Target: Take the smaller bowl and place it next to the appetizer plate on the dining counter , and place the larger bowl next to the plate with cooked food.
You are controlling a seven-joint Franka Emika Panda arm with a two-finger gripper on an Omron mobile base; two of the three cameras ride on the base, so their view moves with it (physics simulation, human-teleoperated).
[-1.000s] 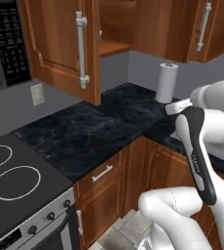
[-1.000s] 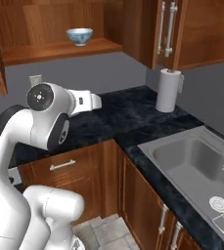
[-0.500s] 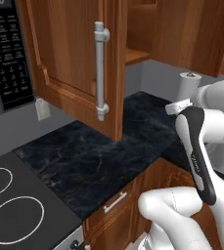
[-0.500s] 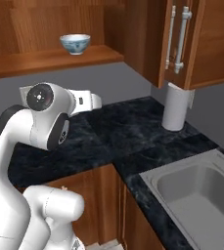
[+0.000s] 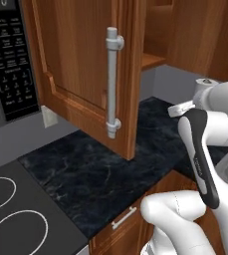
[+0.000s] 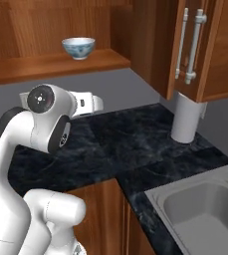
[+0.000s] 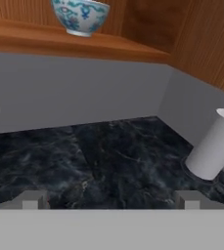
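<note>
We are seeing one smaller bowl [image 6: 79, 48], sitting on the open cabinet shelf [image 6: 51, 63] at twelve o'clock above our gripper [image 7: 108, 200], whose tips are standing wide apart, holding nothing. One paper towel roll [image 6: 186, 119] is standing at three o'clock. The microwave [image 5: 8, 60] panel's writing is unreadable.

Microwave panel [image 5: 13, 64]: display digits at top cut off, button labels too blurred to read.
</note>
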